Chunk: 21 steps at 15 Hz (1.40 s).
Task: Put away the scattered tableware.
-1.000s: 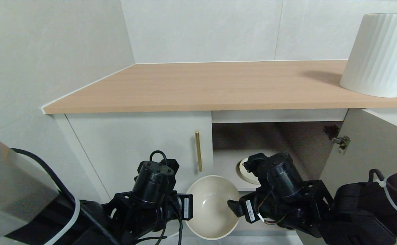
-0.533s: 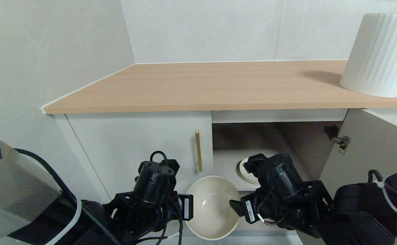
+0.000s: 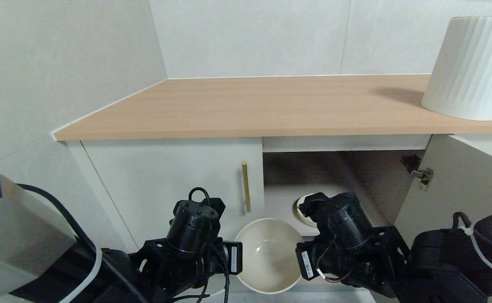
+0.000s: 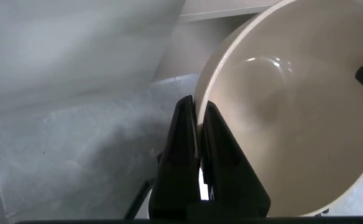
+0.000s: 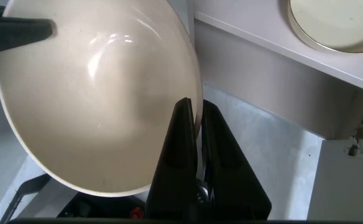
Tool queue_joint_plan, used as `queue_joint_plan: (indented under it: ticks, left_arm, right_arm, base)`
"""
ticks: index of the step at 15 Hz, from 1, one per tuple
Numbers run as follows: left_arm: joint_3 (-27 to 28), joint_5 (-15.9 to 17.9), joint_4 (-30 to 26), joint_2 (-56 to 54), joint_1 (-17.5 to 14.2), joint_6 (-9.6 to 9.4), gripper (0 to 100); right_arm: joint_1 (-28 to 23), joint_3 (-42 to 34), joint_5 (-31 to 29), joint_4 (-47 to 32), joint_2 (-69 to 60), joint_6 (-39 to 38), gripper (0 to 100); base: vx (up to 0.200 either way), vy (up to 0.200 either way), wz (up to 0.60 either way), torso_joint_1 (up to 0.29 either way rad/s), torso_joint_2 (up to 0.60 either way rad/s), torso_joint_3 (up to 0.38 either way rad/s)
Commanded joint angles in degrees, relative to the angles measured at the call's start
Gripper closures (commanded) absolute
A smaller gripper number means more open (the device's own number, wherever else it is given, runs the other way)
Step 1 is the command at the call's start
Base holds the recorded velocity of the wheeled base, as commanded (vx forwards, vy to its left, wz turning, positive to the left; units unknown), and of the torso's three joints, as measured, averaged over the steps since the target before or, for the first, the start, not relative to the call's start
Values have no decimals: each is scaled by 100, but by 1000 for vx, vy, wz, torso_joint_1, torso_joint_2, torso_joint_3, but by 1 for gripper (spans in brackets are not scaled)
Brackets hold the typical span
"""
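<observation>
Both the left gripper and right gripper clamp opposite rims of a round cream ceramic bowl just outside the open white cabinet's shelf edge.

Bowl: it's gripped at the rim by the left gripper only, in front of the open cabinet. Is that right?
Not quite. Two grippers clamp the rim of the bowl: the left gripper on one side and the right gripper on the opposite side, as the right wrist view shows. The bowl is in front of the open cabinet.
</observation>
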<state>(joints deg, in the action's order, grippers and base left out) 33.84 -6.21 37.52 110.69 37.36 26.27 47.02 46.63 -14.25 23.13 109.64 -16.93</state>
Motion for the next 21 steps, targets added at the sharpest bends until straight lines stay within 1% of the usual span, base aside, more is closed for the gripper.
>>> queue_joint_plan:
  ticks: [1,8,9,14,16,18,21]
  left_arm:
    - [0,-21,-8,5,-1,1,100]
    - [0,-30,-8,-48,-1,-8,100]
    - [0,-30,-8,-48,-10,-8,0]
    - [0,-30,-8,-56,-10,-8,0]
    - [0,-30,-8,-56,-10,-8,0]
    - [8,-30,-8,-65,-10,-8,0]
    - [0,-30,-8,-65,-10,-8,0]
  right_arm:
    - [0,-5,-8,-10,5,6,100]
    - [0,-22,-8,-10,40,6,100]
    - [0,-22,-8,-10,48,6,100]
    - [-44,-84,-8,-19,207,15,100]
    - [-149,-93,-8,-19,295,32,100]
    - [-369,-57,1,-45,435,50,100]
    - [-887,66,45,8,875,-12,100]
  base:
    - [0,0,0,0,0,0]
    - [0,0,0,0,0,0]
    - [0,0,0,0,0,0]
    - [0,0,0,0,0,0]
    - [0,0,0,0,0,0]
    - [0,0,0,0,0,0]
    - [0,0,0,0,0,0]
